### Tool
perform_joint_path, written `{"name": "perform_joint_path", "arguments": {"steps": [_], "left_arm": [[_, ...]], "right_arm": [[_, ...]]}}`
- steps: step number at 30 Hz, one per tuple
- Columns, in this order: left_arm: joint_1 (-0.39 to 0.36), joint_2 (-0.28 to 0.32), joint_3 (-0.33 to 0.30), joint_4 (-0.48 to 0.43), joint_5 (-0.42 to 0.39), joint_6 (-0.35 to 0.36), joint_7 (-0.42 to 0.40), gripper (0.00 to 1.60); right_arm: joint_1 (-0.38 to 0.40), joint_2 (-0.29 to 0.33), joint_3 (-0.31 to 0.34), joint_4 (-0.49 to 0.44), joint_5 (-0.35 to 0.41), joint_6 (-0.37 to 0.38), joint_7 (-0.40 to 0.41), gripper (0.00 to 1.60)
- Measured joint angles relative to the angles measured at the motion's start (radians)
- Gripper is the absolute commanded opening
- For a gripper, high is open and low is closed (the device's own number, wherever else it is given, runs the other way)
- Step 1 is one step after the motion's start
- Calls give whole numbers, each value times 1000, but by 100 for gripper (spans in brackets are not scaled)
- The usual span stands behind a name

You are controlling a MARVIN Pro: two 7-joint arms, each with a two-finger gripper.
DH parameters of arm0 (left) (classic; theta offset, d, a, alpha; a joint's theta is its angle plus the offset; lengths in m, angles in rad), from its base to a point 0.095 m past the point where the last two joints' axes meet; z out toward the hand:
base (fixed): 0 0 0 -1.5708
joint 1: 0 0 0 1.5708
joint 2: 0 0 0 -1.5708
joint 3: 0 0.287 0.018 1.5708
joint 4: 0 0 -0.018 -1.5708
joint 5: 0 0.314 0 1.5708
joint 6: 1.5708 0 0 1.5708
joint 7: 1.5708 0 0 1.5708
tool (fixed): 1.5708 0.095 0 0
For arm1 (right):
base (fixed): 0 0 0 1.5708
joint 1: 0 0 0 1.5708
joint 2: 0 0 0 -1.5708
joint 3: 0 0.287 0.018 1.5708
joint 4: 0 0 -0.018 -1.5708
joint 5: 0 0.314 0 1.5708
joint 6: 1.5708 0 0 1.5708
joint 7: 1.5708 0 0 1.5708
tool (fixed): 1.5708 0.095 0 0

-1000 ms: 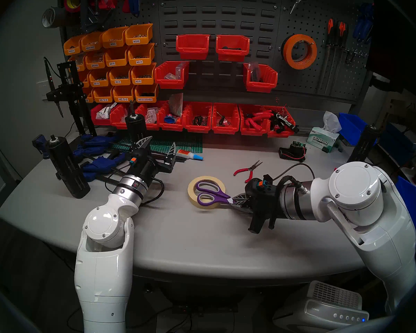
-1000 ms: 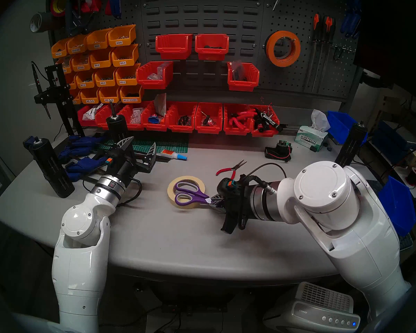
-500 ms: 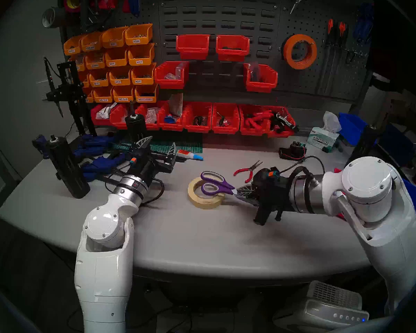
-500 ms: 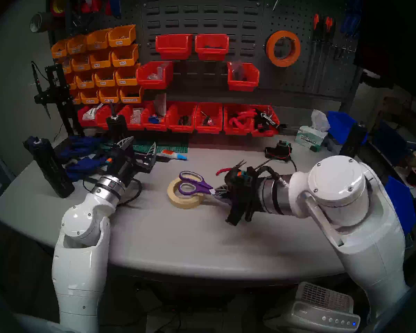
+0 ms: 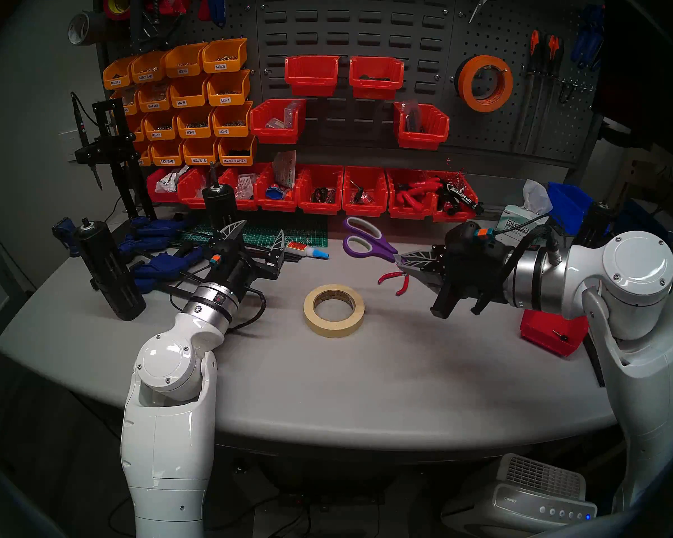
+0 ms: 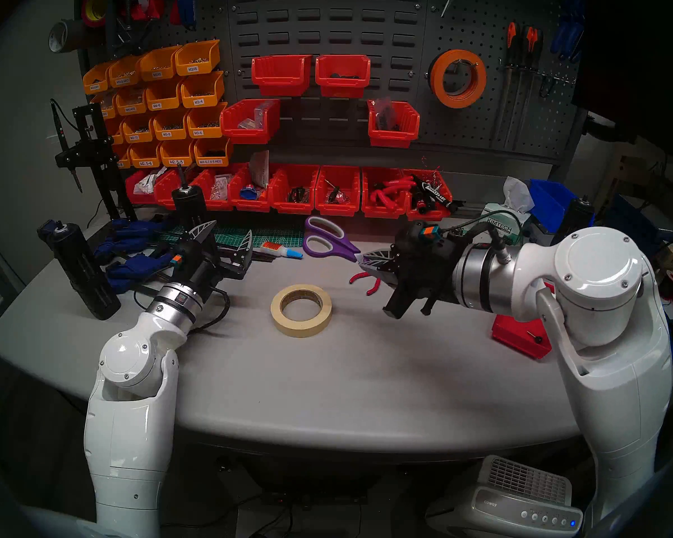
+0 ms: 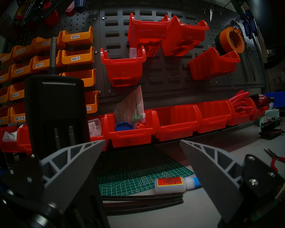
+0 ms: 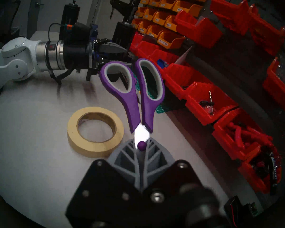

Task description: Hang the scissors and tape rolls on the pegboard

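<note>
My right gripper (image 5: pixel 401 261) is shut on the blades of the purple-handled scissors (image 5: pixel 366 240), which it holds in the air above the table, handles pointing left. The wrist view shows the scissors (image 8: pixel 139 89) sticking out of the closed fingers (image 8: pixel 127 158). A cream tape roll (image 5: pixel 333 310) lies flat on the table below them. An orange tape roll (image 5: pixel 484 83) hangs on the pegboard (image 5: pixel 494 36) at the back right, with a black roll (image 7: pixel 218 41) behind it. My left gripper (image 5: pixel 255 234) rests open and empty at the left.
Red bins (image 5: pixel 319 193) line the back of the table, with orange bins (image 5: pixel 195 98) on the panel above them. Red pliers (image 5: pixel 399 283) lie under my right gripper. A glue bottle (image 5: pixel 307 250), a green cutting mat (image 7: pixel 138 171), blue clamps and black stands crowd the left.
My right gripper closed on the scissors' blades, lifted them off the cream tape roll and carried them up and back to the right. The left arm has not moved.
</note>
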Motion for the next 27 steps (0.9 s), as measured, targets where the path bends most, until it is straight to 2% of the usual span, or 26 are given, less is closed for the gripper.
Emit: {"name": "perform_joint_path", "arguments": {"steps": [4, 14, 21, 27], "left_arm": [[0, 0, 0, 0, 0, 0, 0, 160], [0, 0, 0, 0, 0, 0, 0, 160], [0, 0, 0, 0, 0, 0, 0, 160], [0, 0, 0, 0, 0, 0, 0, 160]], "right_arm": [[8, -31, 59, -1, 16, -31, -18, 0], [20, -114, 148, -1, 36, -90, -80, 0], [26, -165, 190, -1, 32, -116, -145, 0], [29, -214, 206, -1, -6, -134, -234, 0]]}}
